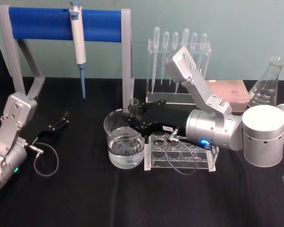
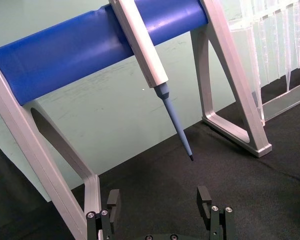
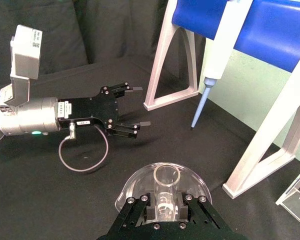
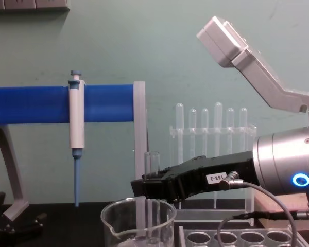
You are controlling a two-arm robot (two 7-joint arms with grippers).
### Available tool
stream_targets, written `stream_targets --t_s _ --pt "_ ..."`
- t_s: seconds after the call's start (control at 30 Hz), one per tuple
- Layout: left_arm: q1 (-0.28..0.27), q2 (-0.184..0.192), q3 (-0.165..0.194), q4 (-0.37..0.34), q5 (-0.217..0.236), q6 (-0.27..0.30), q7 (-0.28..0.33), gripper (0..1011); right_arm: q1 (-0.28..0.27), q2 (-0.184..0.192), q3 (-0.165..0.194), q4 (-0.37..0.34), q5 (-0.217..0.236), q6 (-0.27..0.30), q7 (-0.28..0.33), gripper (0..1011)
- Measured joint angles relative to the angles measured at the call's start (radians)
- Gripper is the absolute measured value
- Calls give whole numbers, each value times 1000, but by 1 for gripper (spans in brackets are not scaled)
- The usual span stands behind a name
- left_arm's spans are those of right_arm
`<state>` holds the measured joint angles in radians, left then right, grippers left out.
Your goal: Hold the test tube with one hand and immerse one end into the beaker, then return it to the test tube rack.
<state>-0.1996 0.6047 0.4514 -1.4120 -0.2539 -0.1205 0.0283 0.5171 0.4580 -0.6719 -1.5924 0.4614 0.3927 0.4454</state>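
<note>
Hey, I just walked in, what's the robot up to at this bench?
The right hand is shut on the test tube, holding it upright with its lower end down inside the beaker, which holds clear liquid. The test tube rack sits just right of the beaker. The left hand is open, idle above the table on the left.

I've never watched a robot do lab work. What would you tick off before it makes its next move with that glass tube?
1. Right gripper jaws closed on the test tube: ok.
2. Test tube upright, lower end inside the beaker: ok.
3. Tube tip under the water: cannot tell.
4. Test tube rack beside the beaker, visible holes empty: ok.
5. Left gripper open, off to the left, apart from the glassware: ok.
</note>
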Motion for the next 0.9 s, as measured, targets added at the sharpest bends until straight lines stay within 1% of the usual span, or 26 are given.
stream_targets --t_s 0.9 --pt "0 0 0 0 0 0 0 1000 0 0 0 0 0 0 0 241"
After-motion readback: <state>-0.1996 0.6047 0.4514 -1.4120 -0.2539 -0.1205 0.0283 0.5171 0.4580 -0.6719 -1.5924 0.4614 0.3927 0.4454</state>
